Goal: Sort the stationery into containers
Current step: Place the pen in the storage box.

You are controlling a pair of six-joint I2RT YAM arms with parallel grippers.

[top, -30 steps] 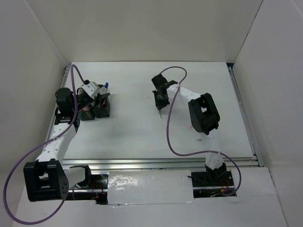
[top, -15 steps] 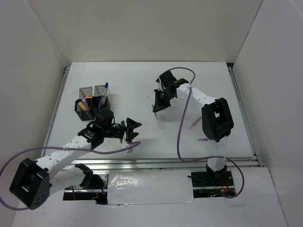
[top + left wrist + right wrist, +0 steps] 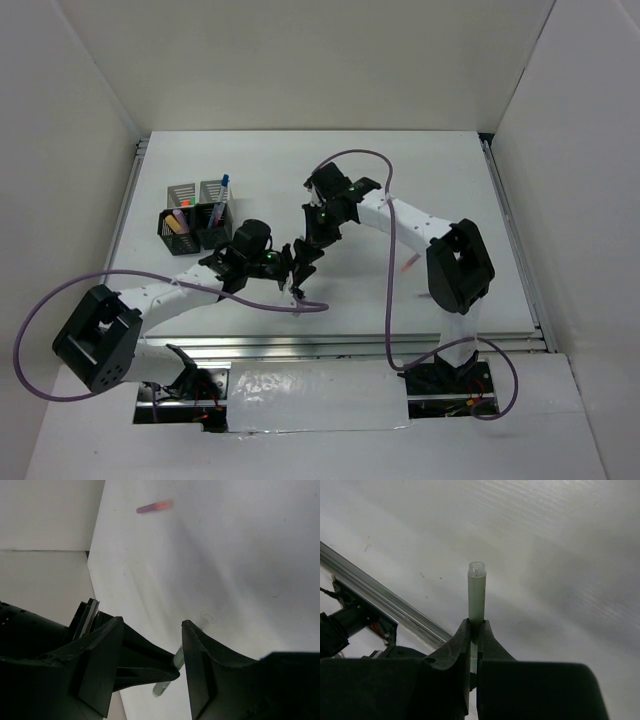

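**Two pincers meeting over a grey pen at mid-worktop**

The right pincer (image 3: 474, 630) is clenching a pale grey pen (image 3: 476, 592) between its fingertips. In the right wrist view the jaws are pressing together on the barrel, and most of the pen is sticking out past the tips with its rounded, translucent end pointing away from the camera. The pen is being held off the white worktop (image 3: 420, 180), tilted rather than lying flat.

The left pincer (image 3: 152, 625) is standing released, its jaws spread wide. In the left wrist view the grey pen and the dark tip of the right pincer are showing in the gap between those jaws, nearer the right finger. Whether the left fingers are touching the pen cannot be told.

From above, both arms are reaching toward the middle of the worktop. Their pincers are sitting close together, just to the right of the mesh cups (image 3: 196, 212).

The four cups are standing as a tight cluster near the left edge, two grey at the back and two black at the front. A white blue-capped pen (image 3: 222, 187) is standing in the front right cup, and other coloured items are showing in the cups, too small to name.

A pinkish marker (image 3: 410, 263) is lying flat on the worktop beside the right arm's elbow, well apart from the cups.
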